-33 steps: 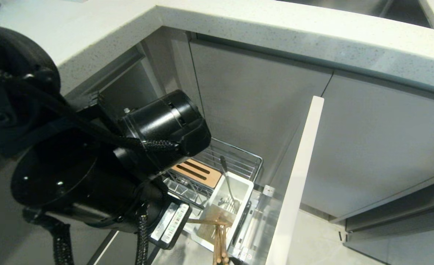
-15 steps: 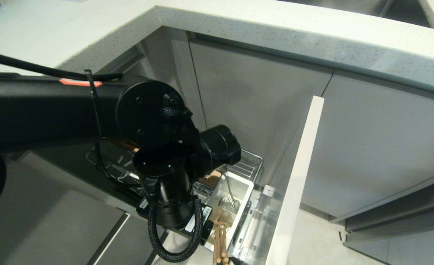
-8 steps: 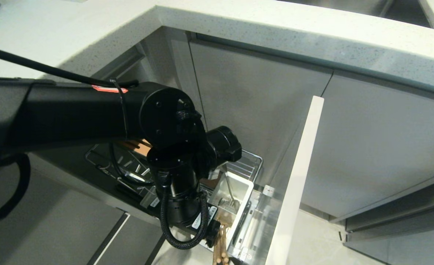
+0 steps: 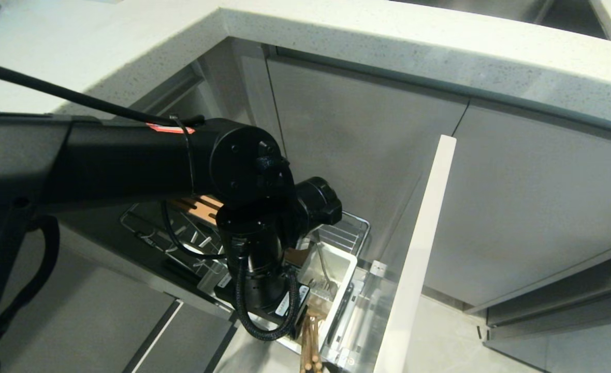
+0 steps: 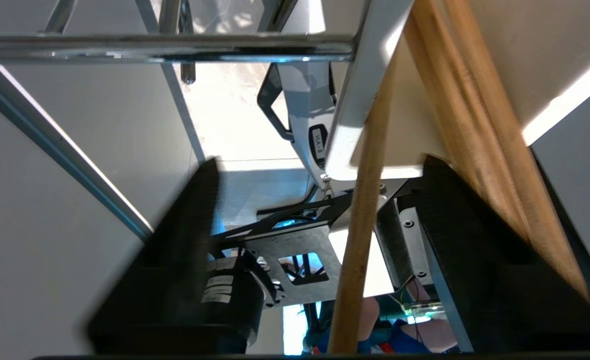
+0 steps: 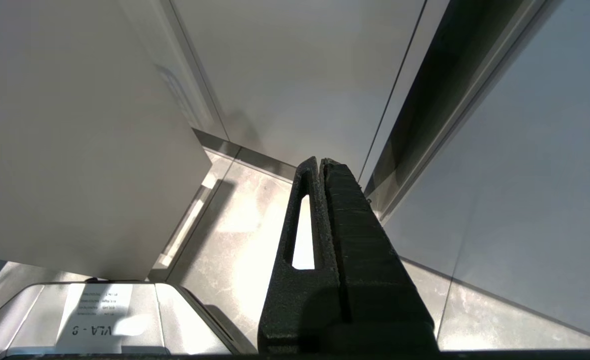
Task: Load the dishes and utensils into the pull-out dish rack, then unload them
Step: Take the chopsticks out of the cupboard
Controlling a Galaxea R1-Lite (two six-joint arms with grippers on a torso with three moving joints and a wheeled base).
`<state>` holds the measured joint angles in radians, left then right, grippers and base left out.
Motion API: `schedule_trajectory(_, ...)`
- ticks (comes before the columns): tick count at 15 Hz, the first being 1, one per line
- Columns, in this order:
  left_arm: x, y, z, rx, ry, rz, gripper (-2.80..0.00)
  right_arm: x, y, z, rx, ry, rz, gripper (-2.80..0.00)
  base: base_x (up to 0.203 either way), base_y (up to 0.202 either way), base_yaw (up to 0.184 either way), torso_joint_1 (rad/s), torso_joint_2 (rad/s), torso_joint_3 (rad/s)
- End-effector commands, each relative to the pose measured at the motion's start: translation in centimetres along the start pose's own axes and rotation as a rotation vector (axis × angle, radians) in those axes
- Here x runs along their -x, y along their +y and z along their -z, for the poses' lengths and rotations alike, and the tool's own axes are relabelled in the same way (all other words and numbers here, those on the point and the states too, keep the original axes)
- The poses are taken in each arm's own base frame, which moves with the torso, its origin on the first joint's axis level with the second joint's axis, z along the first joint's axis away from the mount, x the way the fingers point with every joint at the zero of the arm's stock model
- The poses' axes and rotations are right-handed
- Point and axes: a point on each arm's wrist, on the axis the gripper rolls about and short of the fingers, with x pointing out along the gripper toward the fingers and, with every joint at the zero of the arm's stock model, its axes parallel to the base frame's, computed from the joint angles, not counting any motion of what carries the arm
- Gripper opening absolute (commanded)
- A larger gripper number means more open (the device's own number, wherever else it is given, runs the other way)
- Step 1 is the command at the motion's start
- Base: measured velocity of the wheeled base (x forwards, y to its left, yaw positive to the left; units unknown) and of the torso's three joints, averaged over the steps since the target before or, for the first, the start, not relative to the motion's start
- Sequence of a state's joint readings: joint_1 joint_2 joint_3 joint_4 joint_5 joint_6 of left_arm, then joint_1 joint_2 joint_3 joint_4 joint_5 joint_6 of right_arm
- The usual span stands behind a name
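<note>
My left arm (image 4: 129,160) reaches in from the left and bends down over the pull-out dish rack (image 4: 344,228), so the wrist covers most of the near end of it. The left gripper (image 5: 320,210) sits right at the chopsticks (image 5: 362,220): its two black fingers (image 5: 475,250) are spread apart with the light wooden sticks running through the gap, one stick in the middle and the others lying up against the one finger, but I honestly can't tell if I'm actually squeezing them or just straddling them. From my head camera the chopsticks (image 4: 310,347) stick out of the near end of the white cutlery tub (image 4: 344,269), which sits at the right side of the chrome wire basket, just beside the pale cabinet front (image 4: 419,248) that stands pulled out from the grey cabinets. The metal spoon (image 4: 323,261) is standing in that same tub, farther in than the chopsticks, handle leaning up. A bit of the slotted wooden strip (image 4: 202,206) peeks out to the left, behind my arm. The speckled countertop (image 4: 388,36) runs across above all of this. My right gripper (image 6: 322,170) is off on its own, fingers pressed together with nothing in them, pointing at the floor by the cabinet fronts.
</note>
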<state>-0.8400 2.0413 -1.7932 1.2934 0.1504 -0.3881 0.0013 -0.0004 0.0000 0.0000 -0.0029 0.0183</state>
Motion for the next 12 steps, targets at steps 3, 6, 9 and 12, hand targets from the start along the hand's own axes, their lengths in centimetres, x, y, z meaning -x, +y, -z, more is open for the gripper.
schedule_trajectory(3, 0.24, -0.01, 0.07, 0.003, -0.003, 0.001, -2.8, -0.01, 0.0, 0.04, 0.0, 0.002, 0.0, -2.8, 0.0, 0.0, 0.0, 0.0, 0.0, 0.0)
schedule_trajectory(6, 0.21, -0.15, 0.1, -0.001, -0.001, 0.003, -2.8, -0.01, 0.0, 0.04, 0.0, 0.002, 0.0, -2.8, 0.0, 0.0, 0.0, 0.0, 0.0, 0.0)
schedule_trajectory(9, 0.31, -0.29, 0.17, -0.006, -0.004, 0.007, -2.8, -0.01, 0.0, 0.04, 0.0, 0.002, 0.0, -2.8, 0.0, 0.0, 0.0, 0.0, 0.0, 0.0)
schedule_trajectory(12, 0.5, -0.47, 0.39, -0.012, -0.002, 0.015, -2.8, -0.01, 0.0, 0.04, 0.0, 0.002, 0.0, -2.8, 0.0, 0.0, 0.0, 0.0, 0.0, 0.0)
